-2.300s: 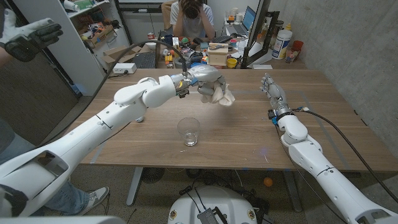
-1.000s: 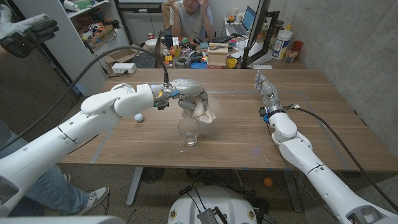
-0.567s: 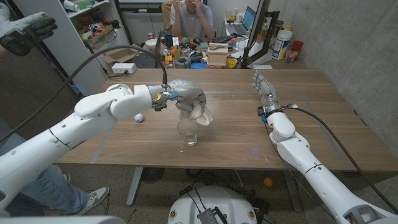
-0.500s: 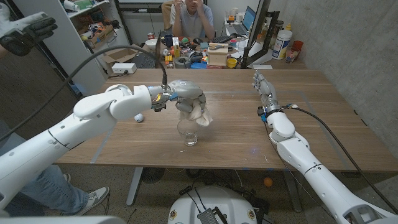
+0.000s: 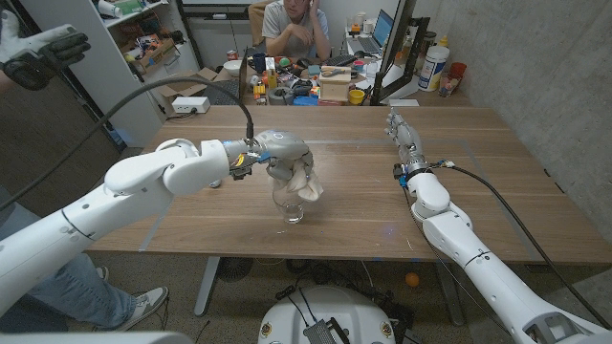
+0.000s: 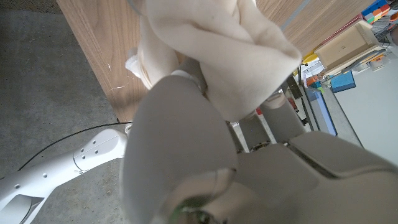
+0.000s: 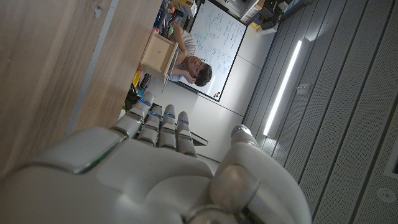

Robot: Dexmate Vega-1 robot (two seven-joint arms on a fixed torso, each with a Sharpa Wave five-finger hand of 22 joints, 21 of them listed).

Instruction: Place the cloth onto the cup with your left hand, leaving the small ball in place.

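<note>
1. Cloth (image 5: 302, 182) hangs bunched in the left hand (image 5: 283, 153) at the centre of the head view, its fingers closed around the pale fabric.
2. Cup (image 5: 292, 207), clear glass, stands on the wooden table (image 5: 363, 210) directly below, the cloth's lower edge draping at its rim.
3. Over on the right side of the frame, the right hand (image 5: 400, 131) stands apart, fingers straight, holding nothing.
4. Person (image 5: 296, 24) sits behind the table, upper middle.

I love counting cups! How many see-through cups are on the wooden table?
1. The glass cup stands near the table's middle, right under the cloth that the left hand holds. Nothing suggests another is hidden.
</note>
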